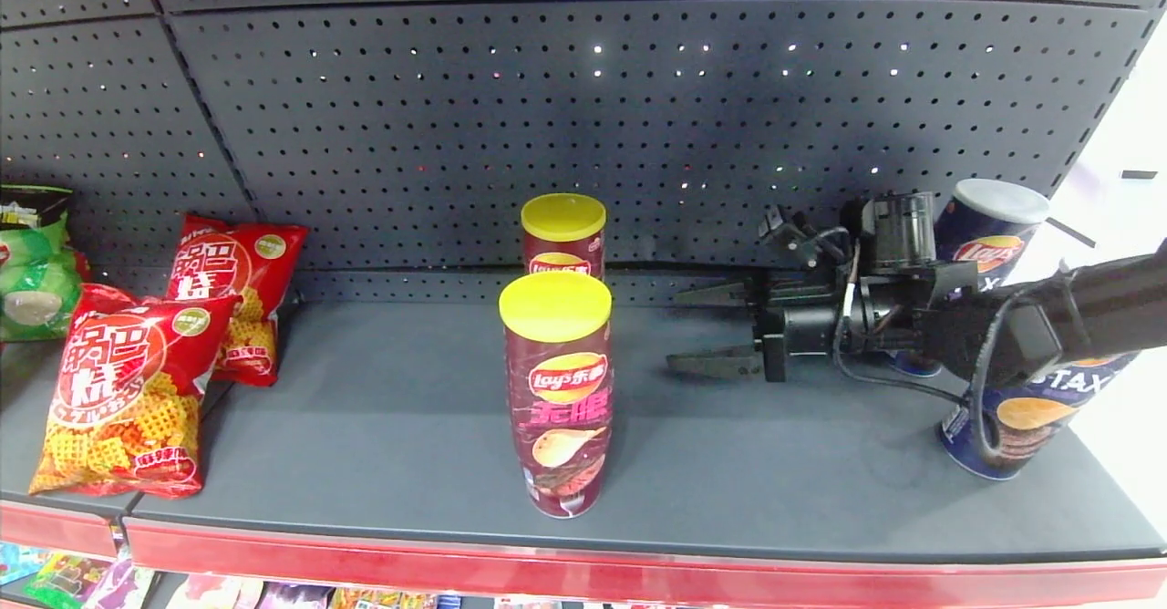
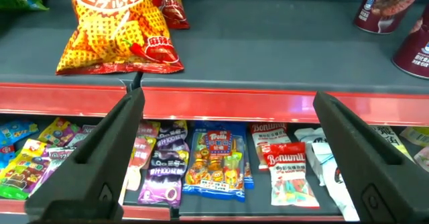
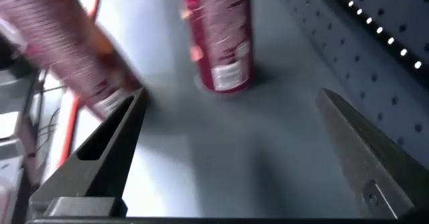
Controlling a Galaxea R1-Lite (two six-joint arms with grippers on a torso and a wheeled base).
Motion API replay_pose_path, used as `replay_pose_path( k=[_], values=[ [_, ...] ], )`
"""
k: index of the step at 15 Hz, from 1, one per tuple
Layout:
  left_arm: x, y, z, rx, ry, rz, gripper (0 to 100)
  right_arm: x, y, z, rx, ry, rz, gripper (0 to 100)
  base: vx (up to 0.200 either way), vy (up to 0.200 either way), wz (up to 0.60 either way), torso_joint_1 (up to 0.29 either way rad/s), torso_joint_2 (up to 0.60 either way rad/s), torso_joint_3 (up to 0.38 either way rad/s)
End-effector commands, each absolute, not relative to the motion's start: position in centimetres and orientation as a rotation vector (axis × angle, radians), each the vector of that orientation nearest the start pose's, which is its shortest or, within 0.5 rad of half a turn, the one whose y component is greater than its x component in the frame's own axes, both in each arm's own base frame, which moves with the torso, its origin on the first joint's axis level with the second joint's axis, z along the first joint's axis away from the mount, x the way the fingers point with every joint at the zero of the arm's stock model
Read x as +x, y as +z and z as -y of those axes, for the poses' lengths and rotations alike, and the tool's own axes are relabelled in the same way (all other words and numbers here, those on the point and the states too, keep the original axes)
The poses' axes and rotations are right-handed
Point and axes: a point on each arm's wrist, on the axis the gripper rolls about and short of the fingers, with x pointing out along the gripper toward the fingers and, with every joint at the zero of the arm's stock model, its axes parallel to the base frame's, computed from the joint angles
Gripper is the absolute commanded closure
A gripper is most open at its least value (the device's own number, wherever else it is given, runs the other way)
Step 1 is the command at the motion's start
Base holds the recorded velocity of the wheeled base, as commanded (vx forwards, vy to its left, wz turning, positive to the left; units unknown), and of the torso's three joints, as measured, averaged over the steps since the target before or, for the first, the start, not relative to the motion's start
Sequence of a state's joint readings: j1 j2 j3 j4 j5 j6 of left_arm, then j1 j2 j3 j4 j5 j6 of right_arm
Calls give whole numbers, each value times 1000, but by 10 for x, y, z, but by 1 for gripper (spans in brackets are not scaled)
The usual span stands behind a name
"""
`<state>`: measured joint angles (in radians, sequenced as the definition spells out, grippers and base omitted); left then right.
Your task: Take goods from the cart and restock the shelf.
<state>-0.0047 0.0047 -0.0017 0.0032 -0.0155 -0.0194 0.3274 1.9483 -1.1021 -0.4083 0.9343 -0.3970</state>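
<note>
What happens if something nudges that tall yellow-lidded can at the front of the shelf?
The front can stands tall on a narrow base, so a high push would probably tip it. Being round, it might then roll along the shelf. Its wall looks stiff, so squeezing likely won't crush it.

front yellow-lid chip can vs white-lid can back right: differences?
The front can has a yellow lid and maroon body; the white-lid can is dark blue. The front can stands near the shelf edge, unobstructed; the white-lid can stands by the back panel, partly behind the right arm. Both stand upright.
</note>
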Motion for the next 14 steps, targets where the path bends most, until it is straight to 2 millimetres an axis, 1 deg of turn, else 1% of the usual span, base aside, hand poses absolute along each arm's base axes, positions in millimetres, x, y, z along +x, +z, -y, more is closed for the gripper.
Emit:
replay_pose_path(
  k=[1,3,5,6,7,9,11,14],
  values=[
    [-22,76,0,-20,-20,-8,0,326,171,-129,-207,1306,-168,0,0,0,0,0,0,0],
    [-22,76,0,-20,-20,-8,0,304,179,-139,-214,1368,-146,0,0,0,0,0,0,0],
    [-22,76,0,-20,-20,-8,0,284,181,-146,-215,1409,-151,0,0,0,0,0,0,0],
    [-22,76,0,-20,-20,-8,0,278,180,-148,-216,1421,-155,0,0,0,0,0,0,0],
    [-22,76,0,-20,-20,-8,0,263,179,-151,-215,1448,-169,0,0,0,0,0,0,0],
    [-22,76,0,-20,-20,-8,0,250,180,-153,-215,1473,-171,0,0,0,0,0,0,0],
    [-22,76,0,-20,-20,-8,0,244,179,-156,-217,1490,-174,0,0,0,0,0,0,0],
    [-22,76,0,-20,-18,-8,0,252,174,-161,-219,1479,-190,0,0,0,0,0,0,0]
  ],
)
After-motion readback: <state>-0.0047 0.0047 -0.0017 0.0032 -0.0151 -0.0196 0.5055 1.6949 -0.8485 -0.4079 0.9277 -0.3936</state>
